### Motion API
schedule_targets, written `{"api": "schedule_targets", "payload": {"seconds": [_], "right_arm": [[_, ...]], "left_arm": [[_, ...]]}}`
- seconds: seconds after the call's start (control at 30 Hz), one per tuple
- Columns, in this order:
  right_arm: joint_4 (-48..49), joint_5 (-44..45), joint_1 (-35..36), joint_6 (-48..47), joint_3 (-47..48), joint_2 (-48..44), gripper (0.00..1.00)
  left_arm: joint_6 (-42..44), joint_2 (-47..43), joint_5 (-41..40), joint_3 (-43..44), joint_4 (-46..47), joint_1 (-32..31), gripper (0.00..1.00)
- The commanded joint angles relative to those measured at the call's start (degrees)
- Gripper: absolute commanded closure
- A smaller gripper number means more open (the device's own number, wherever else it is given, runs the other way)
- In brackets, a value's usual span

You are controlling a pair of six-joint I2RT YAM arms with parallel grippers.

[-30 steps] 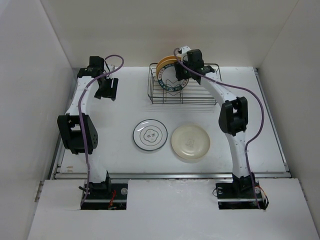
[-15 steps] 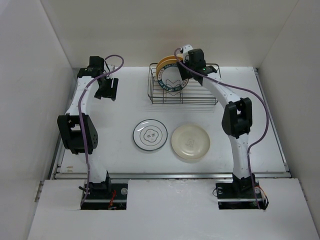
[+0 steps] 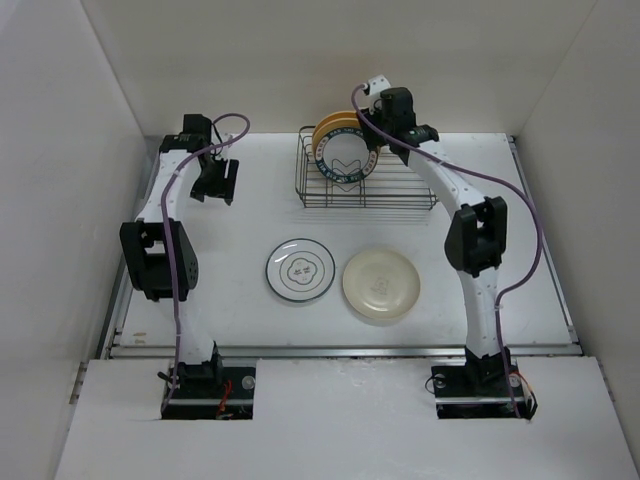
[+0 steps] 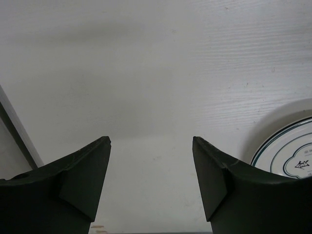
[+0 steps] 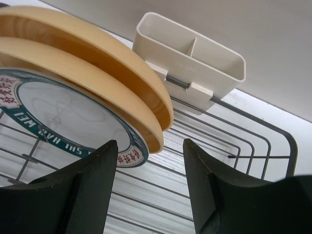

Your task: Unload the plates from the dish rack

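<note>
Over the dish rack [image 3: 370, 185] at the back of the surface [image 3: 250, 220], my right hand [image 5: 150, 146] hangs open by the rims of two yellow-orange plates [image 5: 97, 63] and a teal-rimmed plate [image 5: 63, 117] standing upright. The ringed plate [image 3: 300, 270] and cream plate [image 3: 381, 284] already lie out front; my left hand [image 4: 151, 146] idles open. Next, I reckon: straddle one rim, then close

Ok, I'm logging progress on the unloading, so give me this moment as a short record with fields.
in rack: teal-rimmed plate and two yellow-orange plates, upright
on table: ringed white plate, cream plate, flat, side by side
dish rack: far side of table
right gripper: open, over rack, holding nothing
left gripper: open, holding nothing
</note>
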Motion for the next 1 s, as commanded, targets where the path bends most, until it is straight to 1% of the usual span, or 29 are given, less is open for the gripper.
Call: {"api": "schedule_targets", "payload": {"seconds": [0.0,0.07,0.2,0.27,0.37,0.43,0.53,0.6,0.9,0.97], "right_arm": [[-0.1,1.5,0.2,-0.6,-1.0,-3.7,0.38],[-0.8,-1.2,0.2,-0.6,-2.2,-5.6,0.38],[-3.5,-7.8,0.2,-1.1,-3.0,-5.1,0.38],[-4.9,-10.3,0.2,-1.1,-1.9,-3.9,0.37],[-4.9,-10.3,0.2,0.0,-0.1,-1.7,0.37],[-3.6,-8.3,0.2,0.5,0.9,-0.9,0.36],[-3.6,-7.7,0.2,1.1,2.7,1.2,0.36],[-3.0,-6.5,0.2,1.1,2.7,1.8,0.36],[-1.9,-7.2,0.2,1.6,2.7,3.7,0.36],[-1.9,-7.2,0.2,2.2,2.7,4.2,0.33]], "left_arm": [[-0.3,0.6,0.6,3.3,-2.3,-0.1,0.35],[-0.8,0.6,1.1,2.5,-2.3,-0.1,0.35],[-0.8,0.0,1.1,1.2,-1.7,-0.1,0.35],[-0.8,-0.7,1.1,0.7,-1.2,-0.1,0.35],[-0.8,-1.3,0.6,0.0,-1.2,-0.1,0.35],[-0.8,-1.8,0.6,-0.5,-1.2,-0.1,0.35],[-0.3,-2.3,0.6,-0.6,-0.6,-0.1,0.35],[-0.3,-2.9,0.6,-1.1,-0.6,-0.1,0.35],[-0.3,-3.4,0.6,-2.2,-0.1,-0.1,0.35],[-0.3,-3.4,0.6,-2.2,-0.1,-0.1,0.35]]}}
